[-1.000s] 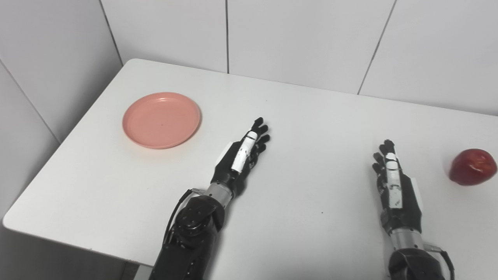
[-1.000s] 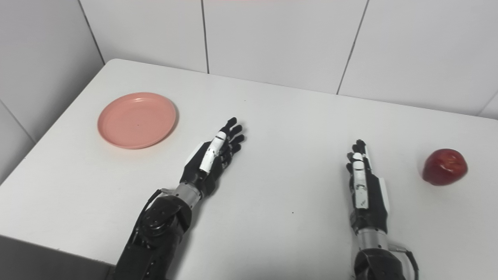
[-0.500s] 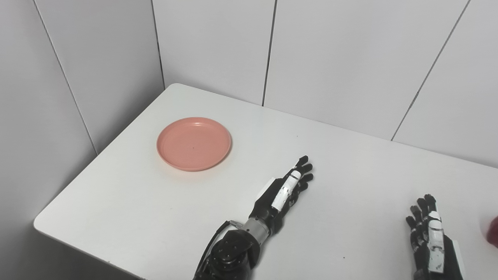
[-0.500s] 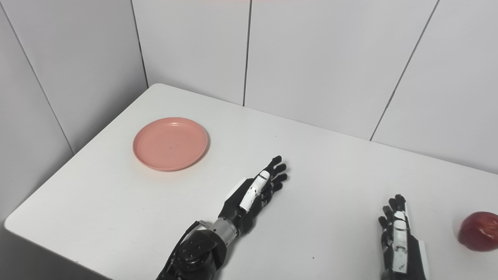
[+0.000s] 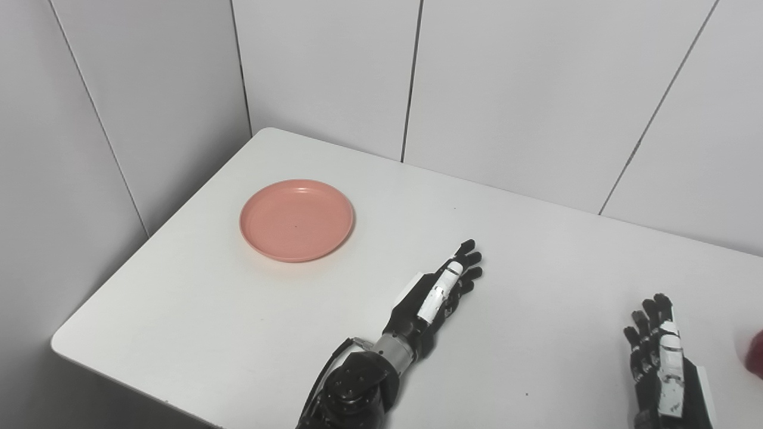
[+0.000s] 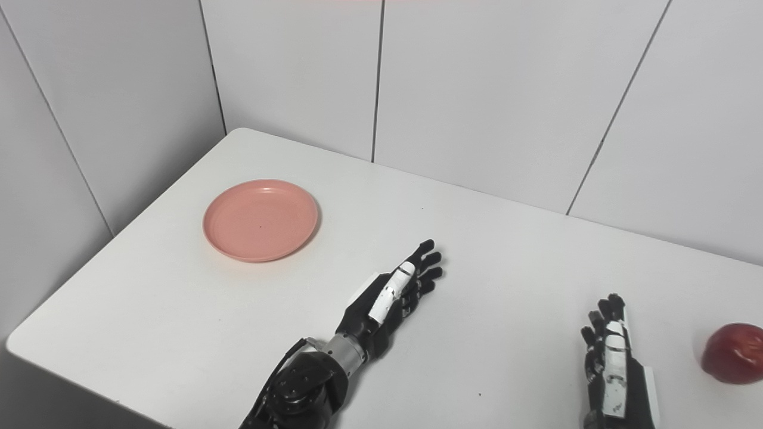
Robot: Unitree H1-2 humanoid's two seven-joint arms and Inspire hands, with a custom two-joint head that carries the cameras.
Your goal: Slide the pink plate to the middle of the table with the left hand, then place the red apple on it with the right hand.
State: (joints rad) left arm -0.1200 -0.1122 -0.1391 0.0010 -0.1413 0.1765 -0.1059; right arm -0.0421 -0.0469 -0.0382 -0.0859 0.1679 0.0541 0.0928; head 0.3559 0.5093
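we take the pink plate [image 5: 297, 220] as our landmark: it lies flat and empty on the white worktop [image 5: 238, 322], toward the far left corner, a little in from the left edge and not yet at the middle. our left robot hand [image 5: 438, 290] sits well apart from the plate, to its right and nearer to us, empty, with fingers stretched out and a little apart, low over or resting on the worktop; we cannot tell which. its long axis runs from the wrist away from us and slightly rightward, so the fingertips point past the plate, not at it. the move we judge to be next turns on this: the plate lies to the left of and beyond the left robot hand, so we have to swing the arm leftward and forward before we can lay fingers on the rim and draw it rightward to the middle.

our right robot hand [image 6: 614, 366] is much farther from the plate, off to its right and close to the near edge, also empty with fingers extended. the red apple [image 6: 732, 361] rests on the worktop farther right again, just beyond that hand and not touching it. the left robot hand is clearly the nearer one to the plate
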